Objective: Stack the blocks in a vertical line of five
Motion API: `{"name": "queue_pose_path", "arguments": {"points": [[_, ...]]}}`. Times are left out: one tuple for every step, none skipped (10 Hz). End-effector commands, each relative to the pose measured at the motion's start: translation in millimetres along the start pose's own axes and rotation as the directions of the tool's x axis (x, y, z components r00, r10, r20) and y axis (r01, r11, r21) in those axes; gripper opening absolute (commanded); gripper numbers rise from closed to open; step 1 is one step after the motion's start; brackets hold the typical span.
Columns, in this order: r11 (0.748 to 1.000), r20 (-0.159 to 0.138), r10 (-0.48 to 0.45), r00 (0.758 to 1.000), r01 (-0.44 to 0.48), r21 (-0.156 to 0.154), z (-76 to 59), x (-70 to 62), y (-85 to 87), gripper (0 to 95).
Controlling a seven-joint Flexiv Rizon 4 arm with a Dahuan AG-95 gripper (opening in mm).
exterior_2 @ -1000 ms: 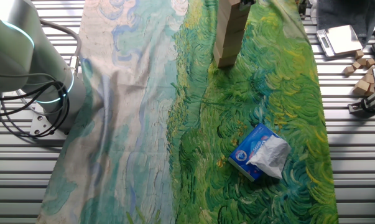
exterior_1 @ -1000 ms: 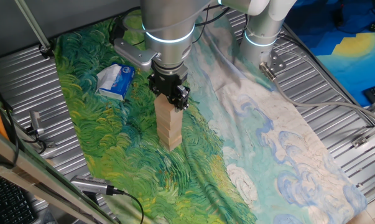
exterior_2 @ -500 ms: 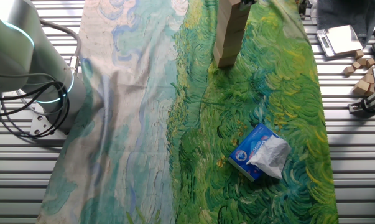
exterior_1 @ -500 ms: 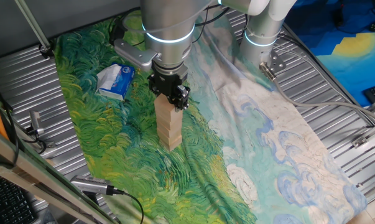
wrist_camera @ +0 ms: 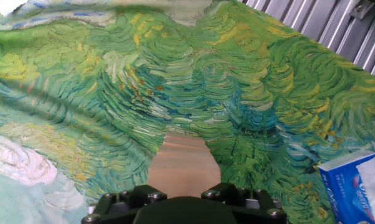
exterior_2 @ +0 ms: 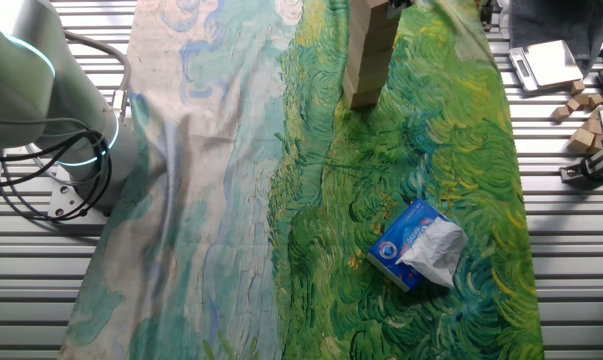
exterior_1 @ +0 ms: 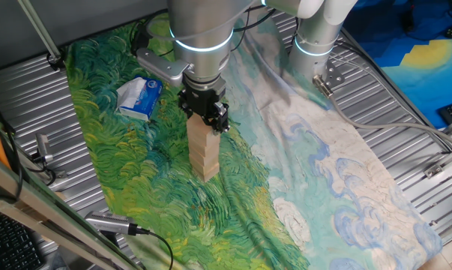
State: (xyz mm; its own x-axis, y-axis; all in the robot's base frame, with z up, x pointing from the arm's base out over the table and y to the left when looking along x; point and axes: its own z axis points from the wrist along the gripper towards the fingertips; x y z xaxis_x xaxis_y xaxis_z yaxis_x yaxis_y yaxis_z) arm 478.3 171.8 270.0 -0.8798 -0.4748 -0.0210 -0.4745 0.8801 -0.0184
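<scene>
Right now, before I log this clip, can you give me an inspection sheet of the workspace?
Surface: green-and-blue painted cloth spread over a ribbed metal table.
Job's things: upright stack of tan wooden blocks; its top is hidden by the hand, so the count is unclear.
Clutter: blue-and-white soft packet lying on the cloth, apart from the stack; loose wooden pieces on the table edge.
Grippers: black two-finger gripper at the stack's top; jaw state unclear.
Cables: black cable near the table edge.
Surroundings: nothing seen.

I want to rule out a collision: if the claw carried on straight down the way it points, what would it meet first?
The stack of blocks directly beneath the claw; it sits at the stack's top already, and whether it touches the top block isn't clear. The cloth lies below.
</scene>
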Motion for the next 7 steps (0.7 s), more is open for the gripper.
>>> {"name": "queue_pose_path", "arguments": {"points": [[1.000, -0.002, 0.000, 1.000, 0.000, 0.002, 0.0, 0.3, 0.2, 76.0], [1.000, -0.002, 0.000, 1.000, 0.000, 0.001, -0.4, 0.3, 0.4, 76.0], [1.000, -0.006, 0.000, 1.000, 0.000, -0.004, -4.6, -0.1, 1.8, 76.0], [1.000, -0.009, 0.002, 1.000, -0.002, -0.006, -7.6, -0.6, 2.7, 76.0], [1.000, -0.014, 0.003, 1.000, -0.003, -0.009, -14.4, -1.1, 4.4, 76.0], [1.000, -0.019, 0.001, 1.000, -0.001, -0.014, -23.4, -0.8, 5.5, 76.0], [1.000, -0.026, 0.005, 1.000, -0.005, -0.016, -30.7, -1.8, 6.5, 76.0]]}}
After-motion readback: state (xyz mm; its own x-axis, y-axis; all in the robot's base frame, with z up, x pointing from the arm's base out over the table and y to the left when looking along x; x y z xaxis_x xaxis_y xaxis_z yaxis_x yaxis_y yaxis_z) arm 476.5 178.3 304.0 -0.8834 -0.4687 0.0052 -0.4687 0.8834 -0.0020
